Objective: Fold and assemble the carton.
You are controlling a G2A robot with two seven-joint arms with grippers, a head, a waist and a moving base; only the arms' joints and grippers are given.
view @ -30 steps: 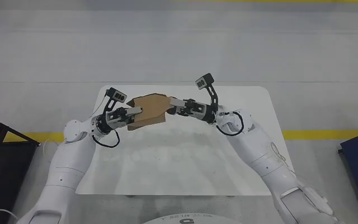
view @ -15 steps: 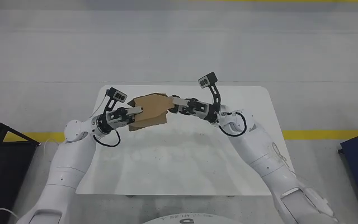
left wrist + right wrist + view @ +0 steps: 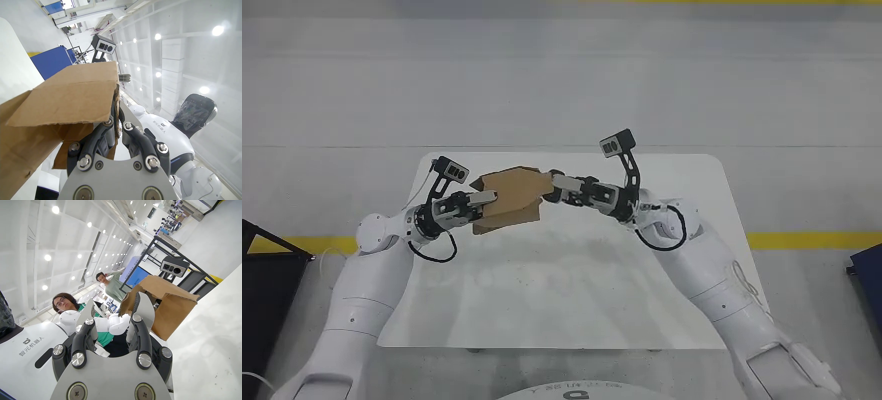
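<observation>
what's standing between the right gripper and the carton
Nothing visible. The right gripper is open and right at the carton, with a torn flap edge sitting between its fingers. The left gripper is shut on the carton's other side.

Plain brown carton (image 3: 510, 197), white table (image 3: 572, 285), yellow floor stripe (image 3: 812, 240)

White arms (image 3: 362, 290), blk cables (image 3: 432, 261), silver-screwed left gripper (image 3: 117, 108)
</observation>
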